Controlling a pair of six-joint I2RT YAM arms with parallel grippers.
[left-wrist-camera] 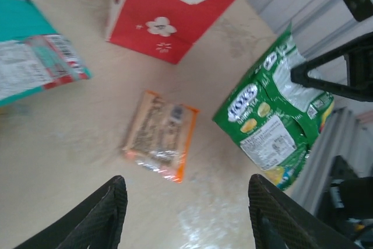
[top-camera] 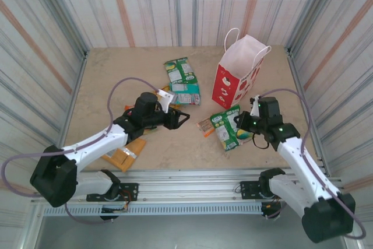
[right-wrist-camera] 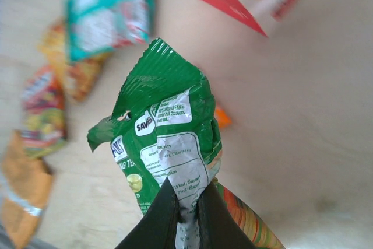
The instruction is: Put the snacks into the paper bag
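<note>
The red paper bag [top-camera: 236,80] stands upright at the back right, mouth open. My right gripper [top-camera: 242,122] is shut on a green snack bag [top-camera: 226,127], gripping its printed end [right-wrist-camera: 166,126] between closed fingers [right-wrist-camera: 166,217]; the bag hangs slightly off the table. My left gripper [top-camera: 178,119] is open, its fingers [left-wrist-camera: 102,214] wide apart above bare tabletop. Just beyond them lies the small orange-brown bar [left-wrist-camera: 160,135] [top-camera: 205,126]. A second green bag and a teal bag [top-camera: 182,80] lie overlapping behind. The orange pouch [top-camera: 124,154] lies under my left arm.
A red and yellow-green candy bag [right-wrist-camera: 44,112] and a yellow-orange bag [right-wrist-camera: 70,68] lie to the left, partly hidden beneath my left arm in the top view. Corrugated walls enclose the table [top-camera: 116,74] on three sides. A metal rail [top-camera: 192,176] runs along the near edge.
</note>
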